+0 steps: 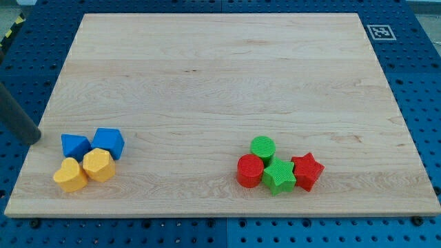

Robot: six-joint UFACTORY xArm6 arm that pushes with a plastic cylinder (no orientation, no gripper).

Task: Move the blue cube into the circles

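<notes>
Your rig carries no pincer: the arm ends in a plain dark rod, so nothing here can be released, clenched or grasped, and all work is done by pushing.

Locate my tip (34,140) at the view's left edge, on the rim of the wooden board (220,76), just beside the blue triangular block (74,145) and to its left. Judged from this placement, the rod stands behind the left cluster so that a stroke toward the view's right can drive a block across the board.

The task's thing, the blue cube (109,142), sits in the lower left of the board, touching the blue triangular block on its left. Two yellow blocks lie just below: the yellow heart-like block (70,175) and the yellow faceted block (99,164), the latter touching the cube's lower edge.

The circles are well apart, in the lower right: the green cylinder (262,147) and the red cylinder (250,170), packed against the green star (279,175) and the red star (307,171).

Note that the blocks show smooth, matte faces, probably printed plastic; the board is pale, smooth-grained wood. Expect low sliding resistance, and expect the neighbours in contact to travel with the cube unless you separate it first
</notes>
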